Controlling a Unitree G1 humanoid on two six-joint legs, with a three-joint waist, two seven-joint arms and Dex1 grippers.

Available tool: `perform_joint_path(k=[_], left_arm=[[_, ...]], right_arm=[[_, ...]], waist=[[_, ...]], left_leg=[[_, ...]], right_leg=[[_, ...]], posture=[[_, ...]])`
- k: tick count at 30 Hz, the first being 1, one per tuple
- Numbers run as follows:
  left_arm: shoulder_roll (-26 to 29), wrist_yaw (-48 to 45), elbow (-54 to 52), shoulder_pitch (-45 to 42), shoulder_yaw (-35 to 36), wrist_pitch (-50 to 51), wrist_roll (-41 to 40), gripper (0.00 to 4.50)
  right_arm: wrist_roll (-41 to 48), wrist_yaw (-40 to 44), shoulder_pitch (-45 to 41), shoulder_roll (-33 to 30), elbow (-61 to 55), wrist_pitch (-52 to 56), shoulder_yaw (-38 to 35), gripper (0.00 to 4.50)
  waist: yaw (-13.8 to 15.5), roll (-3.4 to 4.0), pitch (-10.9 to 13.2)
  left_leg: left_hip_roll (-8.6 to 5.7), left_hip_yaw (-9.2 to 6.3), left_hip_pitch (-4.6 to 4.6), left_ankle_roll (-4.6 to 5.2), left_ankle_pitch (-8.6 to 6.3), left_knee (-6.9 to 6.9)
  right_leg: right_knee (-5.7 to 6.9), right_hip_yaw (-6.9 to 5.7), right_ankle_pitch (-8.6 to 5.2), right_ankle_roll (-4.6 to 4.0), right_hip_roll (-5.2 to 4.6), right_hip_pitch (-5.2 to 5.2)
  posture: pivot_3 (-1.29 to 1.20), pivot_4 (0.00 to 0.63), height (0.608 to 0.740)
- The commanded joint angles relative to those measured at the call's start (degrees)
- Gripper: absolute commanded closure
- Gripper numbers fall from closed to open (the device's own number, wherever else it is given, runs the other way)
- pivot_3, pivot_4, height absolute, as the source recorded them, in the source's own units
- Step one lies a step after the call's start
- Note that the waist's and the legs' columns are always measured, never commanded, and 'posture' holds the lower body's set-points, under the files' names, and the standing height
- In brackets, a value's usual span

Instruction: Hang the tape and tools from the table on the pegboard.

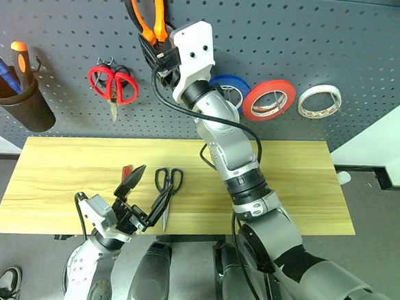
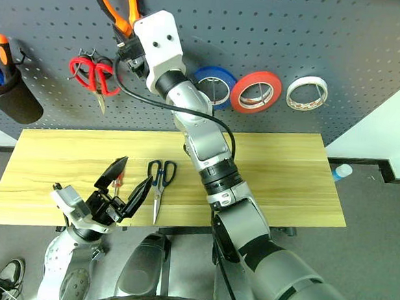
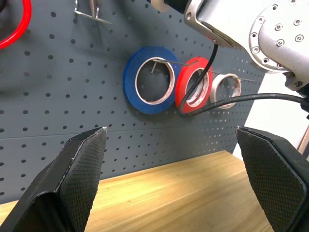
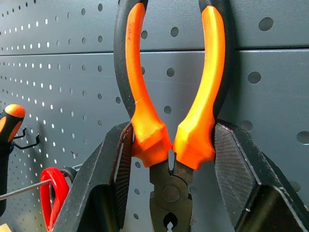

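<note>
The orange-and-black pliers (image 4: 171, 111) are held high against the dark grey pegboard (image 1: 331, 42), handles up, with my right gripper (image 4: 171, 145) shut on them just above the pivot. The cream-white tape (image 1: 319, 101) hangs on the pegboard at the right. On the light wood table (image 1: 287, 177) lie the dark-handled scissors (image 1: 168, 189) and the small red-handled screwdriver (image 1: 125, 174), which is partly hidden behind a finger. My left gripper (image 1: 151, 182) hovers open and holds nothing, over the table's front edge, between those two tools.
Red-handled scissors (image 1: 113, 84), a blue roll (image 1: 231, 90) and a red roll (image 1: 269, 98) hang on the pegboard. A dark cup (image 1: 18, 99) at the left holds an orange-topped screwdriver. A small white bottle (image 1: 342, 178) sits past the table's right end.
</note>
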Motion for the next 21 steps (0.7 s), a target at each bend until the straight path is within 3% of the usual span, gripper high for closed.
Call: perform_joint_path(k=[1,12,21], left_arm=[[-0.42,-0.09,-1.36,0.16,-0.2,-1.8,-0.67,0.03],[-5.29,4.38,1.41,-3.48,3.01,-17.03,5.83,0.03],[-6.66,7.01,6.37,-6.13,3.21,-24.57,5.57,0.03]], right_arm=[[-0.19,-2.3,-2.83,0.23,-0.9,-2.32,-2.59,2.4],[-0.77,-2.91,-2.79,0.34,-0.27,-2.55,-2.67,2.4],[-0.72,-2.64,-2.38,0.46,-0.01,-2.19,-2.43,2.4]], waist=[[0.05,0.0,0.0],[0.08,0.0,-0.01],[0.12,-0.01,-0.01]], left_leg=[[0.0,-0.01,-0.01,0.0,0.0,0.05],[0.0,-0.05,-0.02,-0.01,0.0,0.46],[0.0,-0.05,-0.03,0.0,0.0,0.46]], right_leg=[[0.02,0.0,0.0,-0.01,0.0,0.01],[0.06,0.01,0.0,-0.27,0.04,0.19],[0.05,0.01,0.0,-0.26,0.04,0.18]], posture=[[0.33,0.181,0.677],[0.33,0.185,0.677],[0.33,0.189,0.677]])
